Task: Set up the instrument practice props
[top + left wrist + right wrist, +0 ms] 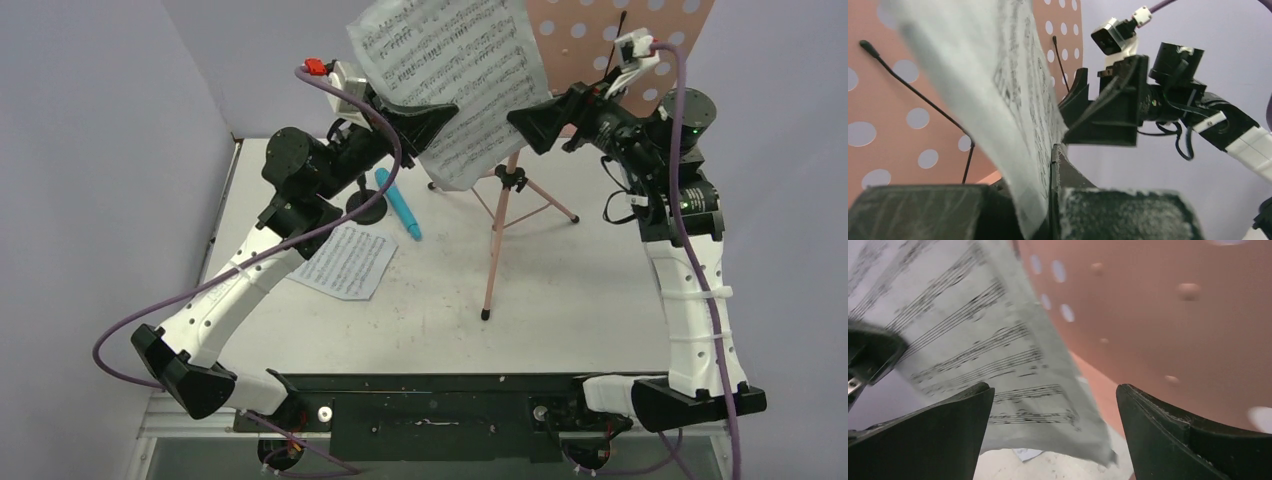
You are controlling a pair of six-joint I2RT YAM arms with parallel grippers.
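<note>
My left gripper [438, 118] is shut on the left edge of a white sheet-music page [455, 70], holding it up in front of the pink perforated music stand [640, 35]. The left wrist view shows the page [998, 95] pinched in the left gripper [1049, 185]. My right gripper [528, 122] is open at the page's right edge. In the right wrist view the page's lower corner [1013, 370] hangs between the spread fingers of the right gripper [1055, 392]. A second page [345, 262], the blue microphone [398, 203] and the black mic stand [366, 208] are on the table.
The stand's tripod legs [497, 235] spread over the middle of the table. A thin black page-holder wire [923, 97] crosses the pink desk [883, 135]. Purple cables loop from both arms. Grey walls close in on the left and at the back.
</note>
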